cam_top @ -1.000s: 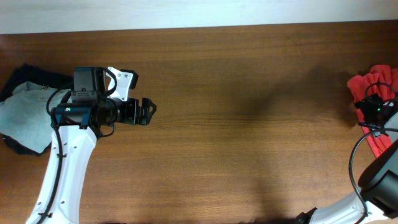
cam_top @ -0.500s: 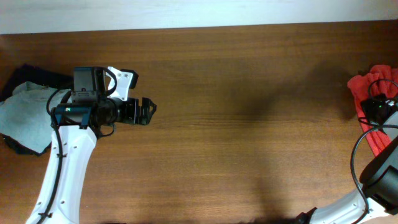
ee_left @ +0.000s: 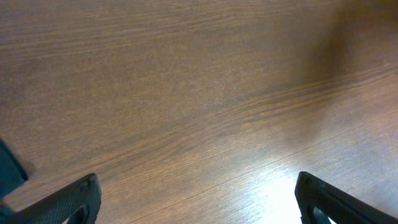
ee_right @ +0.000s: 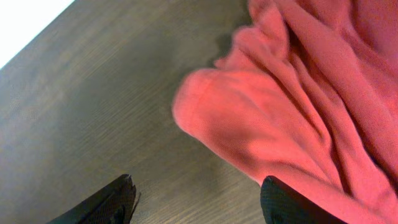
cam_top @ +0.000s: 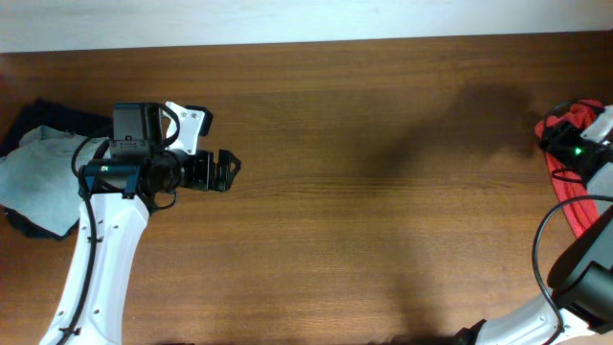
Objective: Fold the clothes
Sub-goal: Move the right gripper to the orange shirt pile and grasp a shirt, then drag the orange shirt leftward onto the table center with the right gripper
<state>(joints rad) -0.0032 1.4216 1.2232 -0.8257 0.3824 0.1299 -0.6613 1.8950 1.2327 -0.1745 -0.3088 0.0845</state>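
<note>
The orange-red T-shirt (cam_top: 548, 127) is being shown bunched at the far right edge of the overhead frame, and part of it is being covered by the right arm (cam_top: 584, 278). In the right wrist view the upper right of the frame is being filled by the crumpled cloth. A rounded fold is bulging toward the centre and is resting on the wooden table (cam_top: 383, 144). The right gripper (ee_right: 199, 202) is being shown with its two fingers spread, one at the lower left and one at the lower right. Nothing is being pinched between them. The right-hand finger is being seen against the lower edge of the cloth, and whether it is touching cannot be told.

The left gripper (cam_top: 230, 171) is being held at the left centre of the overhead frame, pointing toward the right, with its fingers wide apart. In the left wrist view its tips are being shown in both lower corners, with wood grain between them. At the far left edge a pale grey-blue garment (cam_top: 34, 177) is lying on a dark navy garment (cam_top: 57, 117).
</note>
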